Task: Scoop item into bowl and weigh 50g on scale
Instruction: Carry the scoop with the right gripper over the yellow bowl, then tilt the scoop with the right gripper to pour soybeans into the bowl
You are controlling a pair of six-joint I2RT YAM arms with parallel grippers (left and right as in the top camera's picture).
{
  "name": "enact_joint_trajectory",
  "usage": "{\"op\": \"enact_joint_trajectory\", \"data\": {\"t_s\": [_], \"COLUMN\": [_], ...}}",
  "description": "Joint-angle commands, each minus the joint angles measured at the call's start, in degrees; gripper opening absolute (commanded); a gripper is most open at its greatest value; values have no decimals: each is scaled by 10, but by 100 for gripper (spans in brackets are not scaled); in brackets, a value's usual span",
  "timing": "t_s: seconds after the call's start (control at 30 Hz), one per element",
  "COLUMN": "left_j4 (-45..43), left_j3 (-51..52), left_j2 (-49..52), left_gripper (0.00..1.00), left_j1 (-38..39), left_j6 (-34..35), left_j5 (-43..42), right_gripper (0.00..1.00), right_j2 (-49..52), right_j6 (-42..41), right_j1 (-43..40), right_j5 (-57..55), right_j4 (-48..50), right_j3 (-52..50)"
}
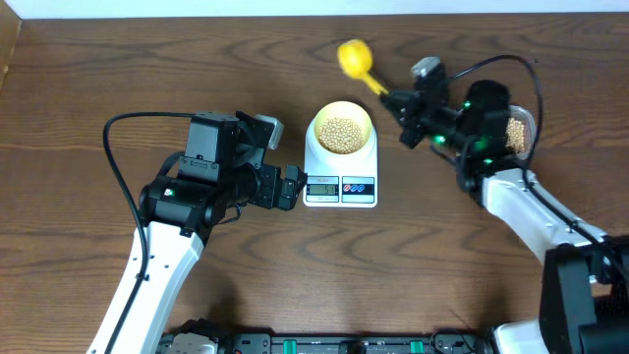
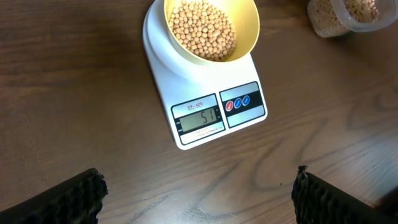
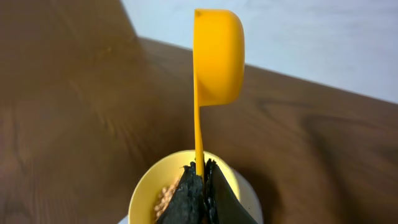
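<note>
The pale yellow bowl (image 1: 341, 128) holds tan beans (image 1: 341, 135) and sits on the white scale (image 1: 340, 177). In the left wrist view the bowl (image 2: 248, 31), the beans (image 2: 203, 30) and the scale (image 2: 208, 106) show; the display reads 51. My right gripper (image 1: 398, 102) is shut on the handle of the bright yellow scoop (image 1: 356, 60), held up and to the right of the bowl; the scoop (image 3: 216, 59) stands edge-on above the bowl (image 3: 144, 190) in the right wrist view. My left gripper (image 1: 291, 187) is open and empty, just left of the scale.
A clear plastic tub of beans (image 1: 519, 133) stands at the right, partly behind the right arm; it also shows in the left wrist view (image 2: 348, 14). The table's far edge runs along the top of the overhead view.
</note>
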State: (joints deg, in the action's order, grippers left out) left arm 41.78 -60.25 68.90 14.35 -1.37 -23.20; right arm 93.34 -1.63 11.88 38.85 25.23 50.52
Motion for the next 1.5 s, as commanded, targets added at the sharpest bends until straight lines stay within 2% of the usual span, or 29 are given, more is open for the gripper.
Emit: {"op": "enact_joint_trajectory", "data": {"t_s": [0.0, 0.17, 0.57, 0.9, 1.0, 1.37, 1.47], "left_j4": [0, 0, 0, 0, 0, 0, 0], "left_j3": [-1, -1, -1, -1, -1, -1, -1], "left_j2": [0, 0, 0, 0, 0, 0, 0], "left_gripper": [98, 98, 98, 98, 98, 98, 98], "left_j1": [-2, -2, -2, -2, -2, -2, -2], "left_j6": [-5, -5, -5, -5, -5, -5, -5], "left_j5": [3, 3, 3, 3, 3, 3, 3], "right_gripper": [1, 1, 1, 1, 1, 1, 1], "right_j2": [3, 3, 3, -5, -5, -12, -17], "right_j6": [73, 160, 160, 155, 193, 199, 234], "right_j1": [26, 58, 77, 77, 77, 88, 94], "right_j5": [-43, -111, -108, -107, -149, -148, -172], "right_j4": [-27, -96, -174, -183, -214, -229, -264], "right_j3": [4, 4, 4, 4, 4, 4, 4]}}
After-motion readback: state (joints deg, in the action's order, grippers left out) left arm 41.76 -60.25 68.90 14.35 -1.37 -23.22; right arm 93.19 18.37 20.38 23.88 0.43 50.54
